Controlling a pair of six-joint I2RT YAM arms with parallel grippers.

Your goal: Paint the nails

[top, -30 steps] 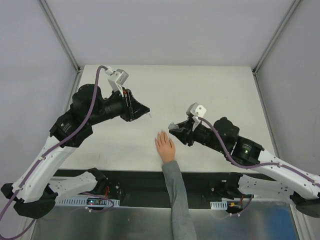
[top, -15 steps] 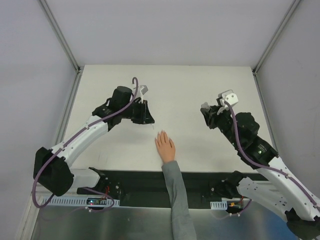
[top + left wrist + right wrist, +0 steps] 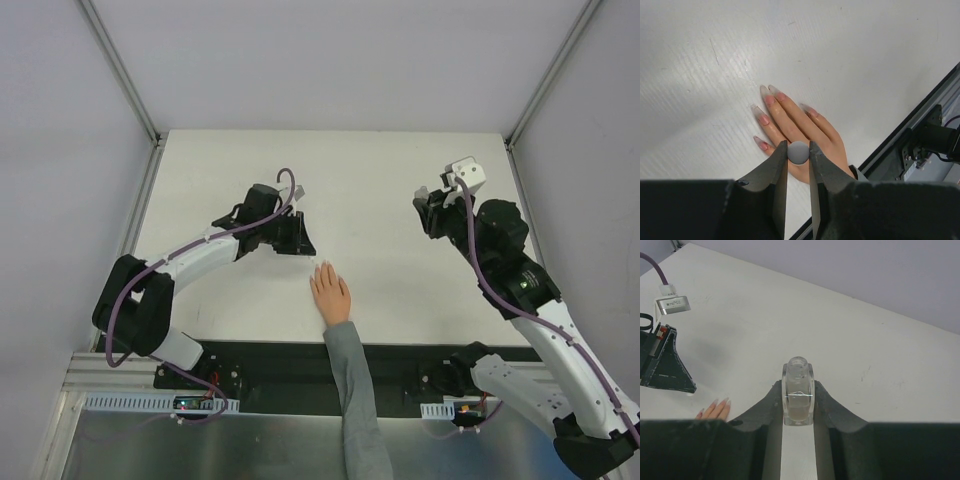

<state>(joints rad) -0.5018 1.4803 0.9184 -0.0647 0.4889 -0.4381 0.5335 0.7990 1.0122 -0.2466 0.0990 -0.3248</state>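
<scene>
While right end effector (image 3: 798, 388) clamps bottle (image 3: 798, 402), left end effector (image 3: 798, 149) pinches cap (image 3: 798, 154) near nails (image 3: 764, 91)

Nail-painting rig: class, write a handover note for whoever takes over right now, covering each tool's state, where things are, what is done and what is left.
Left tool: shut on a grey round cap, close by the hand; any brush beneath is hidden.
Right tool: shut on the small clear bottle, upright and uncapped, well right of the hand.
Hand: flat on the table, fingers together.
Done: bottle opened, both items gripped.
Left: the nails look pinkish; no fresh coat can be confirmed, so paint all.
</scene>
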